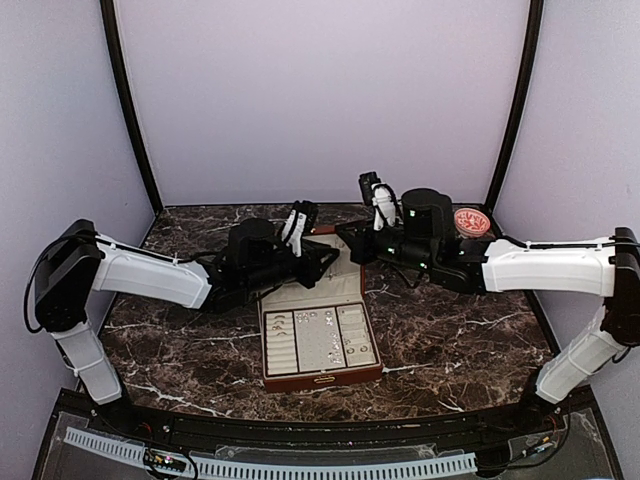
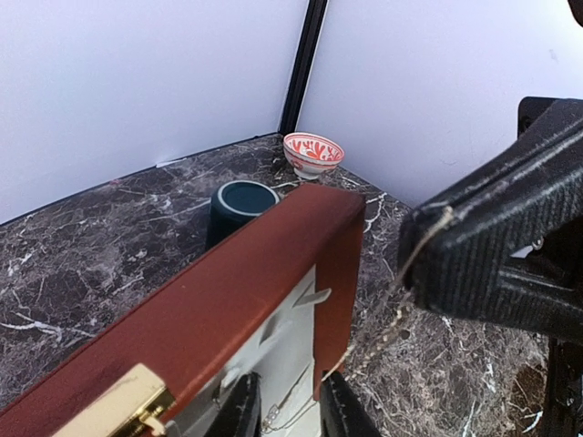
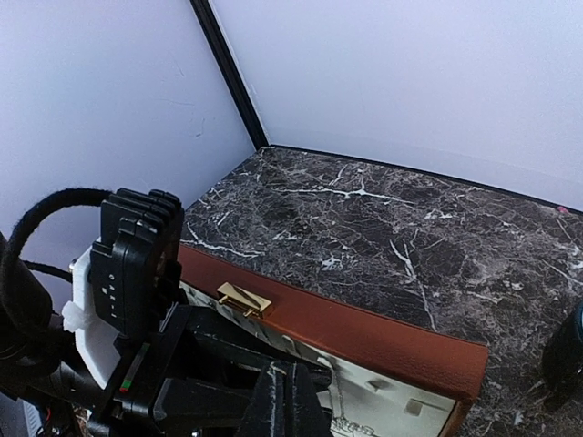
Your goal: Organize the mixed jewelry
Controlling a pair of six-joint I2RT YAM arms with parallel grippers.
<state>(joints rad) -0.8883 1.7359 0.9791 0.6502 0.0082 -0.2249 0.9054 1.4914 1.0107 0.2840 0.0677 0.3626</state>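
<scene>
At the 12 o'clock end of the reddish-brown, cream-lined box (image 1: pixel 318 378), the right gripper (image 3: pixel 284 401), fingers pressed together, pinches a thin silvery chain (image 2: pixel 378 332) dangling in front of the lid's cream inner face. The left gripper (image 2: pixel 287 410), fingers parted, waits near the chain's lower end. It should close squarely on the chain, clear of the lining.

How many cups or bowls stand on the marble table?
2. A dark green mug stands just beyond the raised box lid; a small pink patterned bowl stands farther back, near the wall corner. Others may be hidden.
</scene>
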